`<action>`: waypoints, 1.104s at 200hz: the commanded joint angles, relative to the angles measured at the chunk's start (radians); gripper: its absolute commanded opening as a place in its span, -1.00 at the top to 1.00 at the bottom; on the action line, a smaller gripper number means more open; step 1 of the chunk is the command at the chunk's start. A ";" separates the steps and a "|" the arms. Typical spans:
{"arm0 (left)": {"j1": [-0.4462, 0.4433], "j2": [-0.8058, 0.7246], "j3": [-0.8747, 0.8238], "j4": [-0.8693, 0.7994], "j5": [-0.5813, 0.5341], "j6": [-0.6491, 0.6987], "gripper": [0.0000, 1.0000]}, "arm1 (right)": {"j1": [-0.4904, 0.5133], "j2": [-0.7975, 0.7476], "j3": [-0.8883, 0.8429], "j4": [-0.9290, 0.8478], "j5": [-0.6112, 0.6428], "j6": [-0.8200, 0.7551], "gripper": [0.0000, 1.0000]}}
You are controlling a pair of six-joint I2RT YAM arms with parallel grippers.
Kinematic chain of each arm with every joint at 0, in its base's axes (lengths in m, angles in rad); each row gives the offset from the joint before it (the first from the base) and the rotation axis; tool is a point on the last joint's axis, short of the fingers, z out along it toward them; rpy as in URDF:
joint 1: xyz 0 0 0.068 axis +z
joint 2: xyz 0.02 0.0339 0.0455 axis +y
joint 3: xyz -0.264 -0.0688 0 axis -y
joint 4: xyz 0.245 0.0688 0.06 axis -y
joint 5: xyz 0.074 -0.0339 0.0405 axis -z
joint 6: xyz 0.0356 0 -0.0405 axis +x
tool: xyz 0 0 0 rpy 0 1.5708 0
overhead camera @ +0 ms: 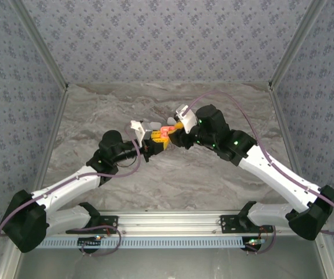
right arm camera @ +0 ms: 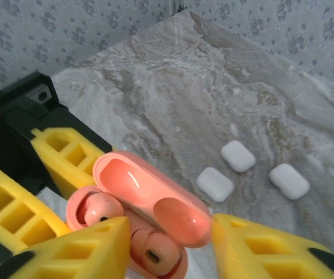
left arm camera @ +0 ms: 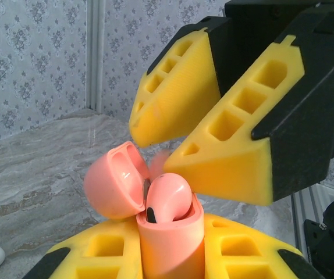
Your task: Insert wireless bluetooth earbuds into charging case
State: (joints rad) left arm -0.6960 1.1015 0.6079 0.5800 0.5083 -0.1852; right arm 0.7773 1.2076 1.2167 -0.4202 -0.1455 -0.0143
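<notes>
In the top camera the left gripper point(overhead camera: 153, 140) and the right gripper point(overhead camera: 177, 131) meet near the middle of the grey marble-patterned table point(overhead camera: 225, 104), with a small orange-red plastic charging case point(overhead camera: 166, 132) between them. At that distance it is only a bright blob, and how either gripper stands cannot be made out there.

The left wrist camera makes things clearer. At 6 o'clock the left gripper's yellow ribbed fingers point(left arm camera: 91, 253) are clamped on the case body and hold it upright. The case's rounded lid point(left arm camera: 114, 181) is swung open toward 9 o'clock. One glossy orange-red earbud point(left arm camera: 168, 196) sits in the mouth of the case, bulb up, with a dark spot on its near side. From 1 o'clock the right gripper's two yellow wedge fingers reach down just above the case. Their tips are parted, with nothing gripped between them.

The right wrist camera looks down into the same case. Both wells are filled: one earbud at 8 o'clock and a second orange-red earbud point(right arm camera: 154, 254) at 6 o'clock, partly behind the right gripper's own finger. The lid leans across the centre, its shiny inner face showing. The right gripper's fingers stand on either side of it, narrowly spread and not pinching. At 3 o'clock, well apart from the grippers, three white rounded-square cases point(right arm camera: 238, 156) lie closed on the table.
</notes>
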 commanded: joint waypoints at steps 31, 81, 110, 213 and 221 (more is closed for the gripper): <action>-0.006 -0.011 0.009 0.105 -0.006 -0.025 1.00 | -0.129 -0.074 0.023 0.019 -0.242 0.139 -0.28; -0.008 -0.014 0.009 0.148 0.021 -0.034 1.00 | -0.285 -0.085 -0.099 0.175 -0.546 0.294 -0.71; -0.006 -0.012 0.019 0.158 0.042 -0.038 1.00 | -0.276 -0.033 -0.109 0.253 -0.669 0.354 -0.84; -0.007 0.000 0.035 0.089 0.020 -0.014 1.00 | -0.200 -0.023 -0.059 0.267 -0.732 0.320 -0.99; -0.008 0.000 0.035 0.085 0.017 -0.013 1.00 | -0.199 -0.036 -0.063 0.257 -0.729 0.309 -0.99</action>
State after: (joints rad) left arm -0.6964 1.1015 0.6079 0.6689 0.5312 -0.2104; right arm 0.5701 1.2266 1.1248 -0.1635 -0.8429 0.3244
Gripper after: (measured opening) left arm 0.208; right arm 0.995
